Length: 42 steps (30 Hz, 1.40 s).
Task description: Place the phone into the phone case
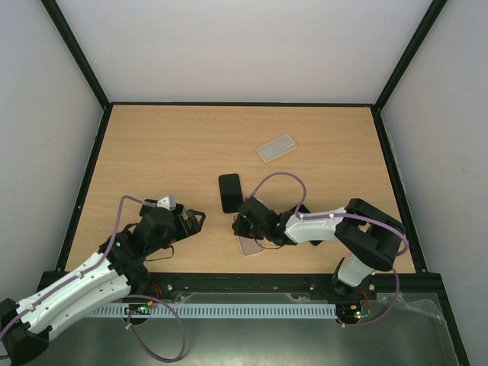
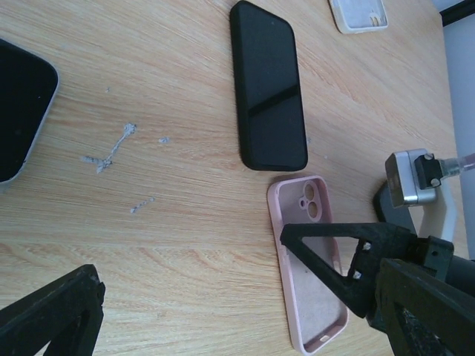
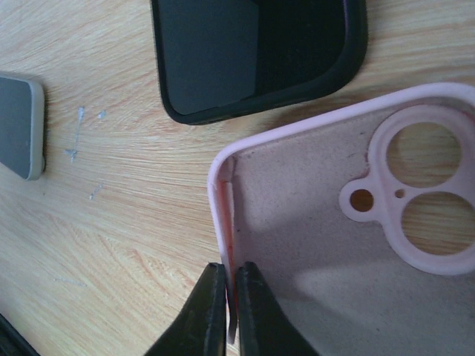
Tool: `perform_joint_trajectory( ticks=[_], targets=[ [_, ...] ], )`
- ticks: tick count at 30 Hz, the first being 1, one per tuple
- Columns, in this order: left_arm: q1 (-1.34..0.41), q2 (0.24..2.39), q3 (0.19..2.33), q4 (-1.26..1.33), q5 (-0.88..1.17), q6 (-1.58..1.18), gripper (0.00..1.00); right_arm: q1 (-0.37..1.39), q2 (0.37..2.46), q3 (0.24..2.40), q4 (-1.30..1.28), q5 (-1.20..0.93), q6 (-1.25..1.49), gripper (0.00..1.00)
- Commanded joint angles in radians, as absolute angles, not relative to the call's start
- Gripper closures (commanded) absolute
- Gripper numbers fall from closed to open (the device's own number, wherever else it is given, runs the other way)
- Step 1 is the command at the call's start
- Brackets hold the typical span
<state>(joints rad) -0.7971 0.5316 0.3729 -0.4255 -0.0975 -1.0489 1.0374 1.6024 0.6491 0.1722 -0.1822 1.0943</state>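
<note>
R pincer [image 3: 231, 280] nips pink case [image 3: 312, 245] wall; top cam hides grip.

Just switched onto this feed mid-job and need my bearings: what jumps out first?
The right hand is shut on the side wall of the pink case, near the front centre of the table. The black phone lies flat just beyond the case, not touching it. The left hand is open and holds nothing.

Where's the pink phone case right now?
Top view: the pink case lies centre-front on the table, just nearer than the black phone, its wall pinched by the right gripper.
</note>
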Motion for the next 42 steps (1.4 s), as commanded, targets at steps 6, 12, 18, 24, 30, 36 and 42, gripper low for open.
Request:
perform_joint_trajectory(
  ticks=[6, 12, 18, 24, 30, 36, 42],
  targets=[
    [-0.792, 0.517, 0.34, -0.407, -0.08, -1.055, 0.01, 1.043, 1.528, 0.767, -0.096, 0.007, 0.901, 0.56],
    [-0.791, 0.513, 0.337, -0.407, -0.078, -1.054, 0.01, 1.027, 1.47, 0.743, -0.173, 0.078, 0.828, 0.53],
    [-0.791, 0.513, 0.333, -0.4, -0.072, -1.052, 0.01, 1.016, 1.458, 0.724, -0.271, 0.163, 0.761, 0.56],
    [-0.792, 0.524, 0.333, -0.384, -0.071, -1.054, 0.01, 1.014, 1.506, 0.738, -0.274, 0.135, 0.723, 0.58],
    [-0.791, 0.526, 0.323, -0.383, -0.07, -1.056, 0.01, 1.014, 1.553, 0.738, -0.282, 0.129, 0.705, 0.62],
    [-0.791, 0.532, 0.322, -0.372, -0.072, -1.058, 0.01, 1.014, 1.56, 0.73, -0.273, 0.099, 0.703, 0.79],
    [-0.791, 0.545, 0.325, -0.368, -0.071, -1.056, 0.01, 1.014, 1.552, 0.726, -0.261, 0.084, 0.721, 0.98]
  ],
)
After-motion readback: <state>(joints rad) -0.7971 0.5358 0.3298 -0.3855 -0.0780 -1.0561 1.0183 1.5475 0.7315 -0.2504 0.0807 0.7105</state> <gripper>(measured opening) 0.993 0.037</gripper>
